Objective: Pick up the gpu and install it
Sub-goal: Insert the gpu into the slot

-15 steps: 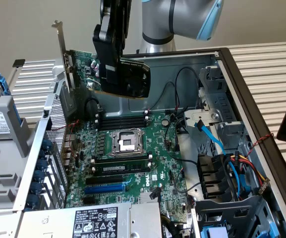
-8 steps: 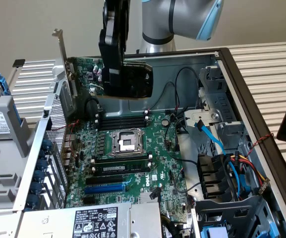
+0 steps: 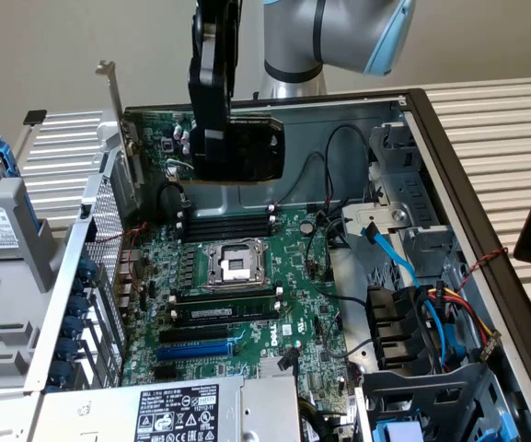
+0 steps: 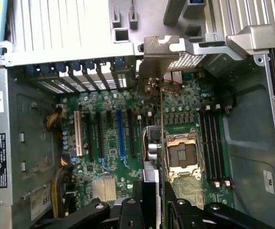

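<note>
A slatted metal bench point(image 3: 500, 120) before a plain beige wall carried an opened desktop case point(image 3: 449, 184), its upper side uncovered and its steel walls hemming the motherboard point(image 3: 293, 304). The arm's gripper point(image 3: 214, 152) was clamped on the gpu point(image 3: 258, 147), which hung in free air above the board, beside the CPU socket point(image 3: 233, 262), toward the blue slot. The card's silver bracket point(image 3: 113, 92) rose past the case's rear edge. From the wrist, the card point(image 4: 162, 119) stood edge-on just beside the socket point(image 4: 182, 155), on the blue slot's point(image 4: 120, 133) side. Within the case, a labelled power supply point(image 3: 178, 410) lay nearer than the socket, and a blue cable point(image 3: 389, 249) and a drive cage point(image 3: 403, 341) crowded the socket's right flank.
</note>
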Controlling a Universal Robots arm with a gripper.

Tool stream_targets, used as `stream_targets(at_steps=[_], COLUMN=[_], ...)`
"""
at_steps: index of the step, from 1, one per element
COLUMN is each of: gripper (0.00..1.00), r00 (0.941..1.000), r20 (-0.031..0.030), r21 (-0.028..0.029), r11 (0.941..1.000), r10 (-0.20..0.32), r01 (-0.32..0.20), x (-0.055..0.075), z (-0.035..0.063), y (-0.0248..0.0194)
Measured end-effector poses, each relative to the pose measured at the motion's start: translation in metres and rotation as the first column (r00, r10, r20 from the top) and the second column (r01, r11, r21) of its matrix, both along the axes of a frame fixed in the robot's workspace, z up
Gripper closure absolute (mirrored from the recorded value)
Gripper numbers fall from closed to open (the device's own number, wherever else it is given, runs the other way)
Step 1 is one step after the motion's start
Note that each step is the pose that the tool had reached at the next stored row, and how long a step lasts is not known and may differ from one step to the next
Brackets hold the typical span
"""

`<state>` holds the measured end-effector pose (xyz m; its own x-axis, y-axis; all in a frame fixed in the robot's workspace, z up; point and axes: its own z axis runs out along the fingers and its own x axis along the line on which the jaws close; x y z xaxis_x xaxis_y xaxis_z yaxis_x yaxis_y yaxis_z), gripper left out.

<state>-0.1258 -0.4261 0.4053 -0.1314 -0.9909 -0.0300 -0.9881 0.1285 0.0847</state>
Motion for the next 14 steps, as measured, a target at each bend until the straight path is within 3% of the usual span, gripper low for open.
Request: stream_targets(at_steps=[2,14], gripper=[0.73,0.73], r00=[0.9999,0.9995], r20=[0.0059,0.0070], r21=[0.0001,0.0030], r11=[0.9999,0.9995], r10=[0.012,0.030], r01=[-0.012,-0.030], x=[-0.001,-0.011], z=[-0.0023,-0.0241], y=[0.0004,0.0002])
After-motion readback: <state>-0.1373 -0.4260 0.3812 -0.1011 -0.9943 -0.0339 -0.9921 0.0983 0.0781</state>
